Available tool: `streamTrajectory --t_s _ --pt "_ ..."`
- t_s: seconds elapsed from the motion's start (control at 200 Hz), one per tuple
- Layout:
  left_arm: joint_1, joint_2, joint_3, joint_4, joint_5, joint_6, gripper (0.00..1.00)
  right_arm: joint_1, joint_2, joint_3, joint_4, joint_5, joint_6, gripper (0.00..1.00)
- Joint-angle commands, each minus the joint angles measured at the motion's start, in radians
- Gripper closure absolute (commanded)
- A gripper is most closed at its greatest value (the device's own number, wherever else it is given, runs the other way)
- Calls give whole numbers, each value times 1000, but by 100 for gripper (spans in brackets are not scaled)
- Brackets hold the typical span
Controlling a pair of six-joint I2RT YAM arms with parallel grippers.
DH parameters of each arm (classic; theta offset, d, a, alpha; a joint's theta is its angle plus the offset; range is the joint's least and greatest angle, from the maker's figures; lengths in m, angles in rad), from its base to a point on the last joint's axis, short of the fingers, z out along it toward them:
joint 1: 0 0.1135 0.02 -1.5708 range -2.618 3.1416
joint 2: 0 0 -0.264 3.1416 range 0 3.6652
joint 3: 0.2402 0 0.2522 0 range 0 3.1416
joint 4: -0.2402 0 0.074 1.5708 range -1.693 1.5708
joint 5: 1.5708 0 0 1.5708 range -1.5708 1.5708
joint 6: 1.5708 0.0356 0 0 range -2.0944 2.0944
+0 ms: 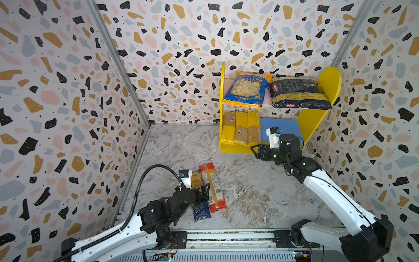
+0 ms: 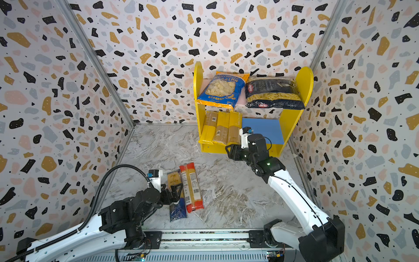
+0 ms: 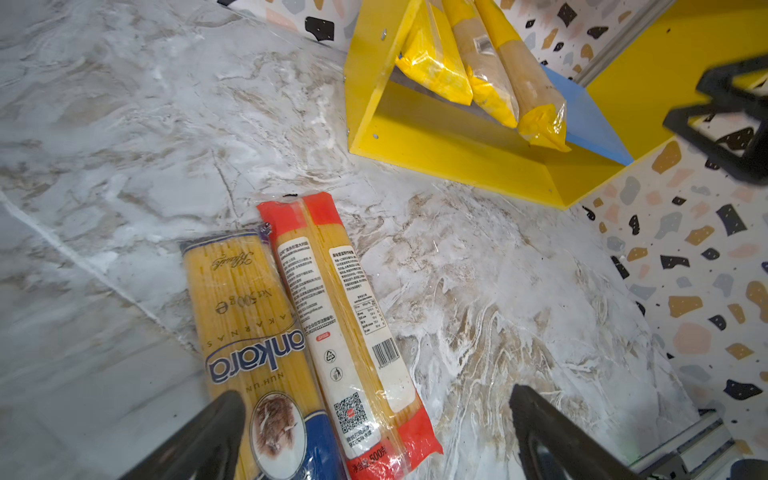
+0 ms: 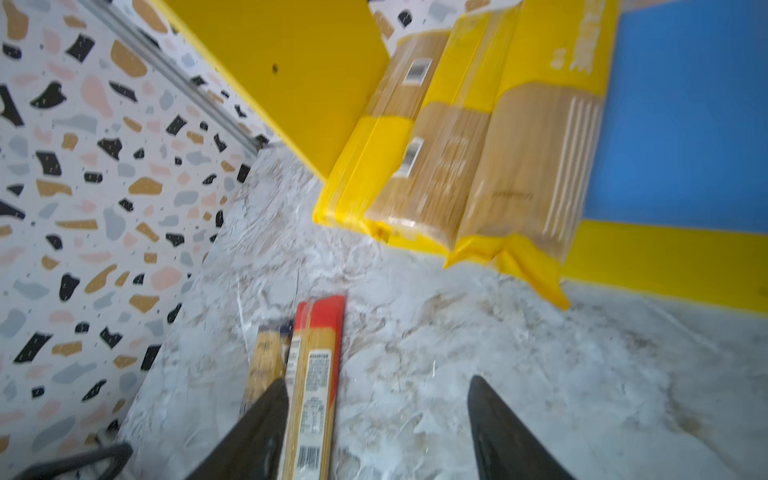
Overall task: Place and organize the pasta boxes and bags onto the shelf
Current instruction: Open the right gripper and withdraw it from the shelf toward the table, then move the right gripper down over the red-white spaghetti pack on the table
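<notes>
On marbled tabletop (image 1: 249,192), seemingly glossy packs (image 1: 213,188).

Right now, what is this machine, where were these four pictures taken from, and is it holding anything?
Two robot arms, the left arm and the right arm, each end in jaws. Two pictures look down from overhead; the others come from a camera on each wrist. On the shelf lie an orecchiette bag, a Barilla penne bag and three yellow spaghetti packs. On the marble table lie a red-ended spaghetti pack and an Ankara spaghetti pack. Both arms' jaws are open, holding nothing.
</notes>
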Motion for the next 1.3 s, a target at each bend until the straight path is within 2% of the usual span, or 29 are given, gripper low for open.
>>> streamTrajectory --t_s 0.0,0.12,0.325,0.466,0.606,0.761,0.976,1.296 --pt "5 -43 -6 -49 -47 -69 0 63 -84 -84 -50 41 17 31" --pt "5 -64 -4 -73 -50 -104 1 166 -154 -162 -68 90 57 31" --pt "6 -76 24 -158 -81 -152 0 428 -226 -325 16 177 178 23" --pt "5 -97 55 -209 -112 -168 0 584 -166 -371 80 233 224 20" --pt "5 -109 91 -262 -134 -171 1 704 -43 -348 122 292 234 18" --pt "5 -127 102 -311 -145 -191 0 766 131 -285 169 295 206 13" --pt "5 -190 106 -353 -150 -218 1 797 370 -144 163 329 177 7" --pt "5 -263 110 -373 -156 -228 0 794 575 37 71 414 154 5"
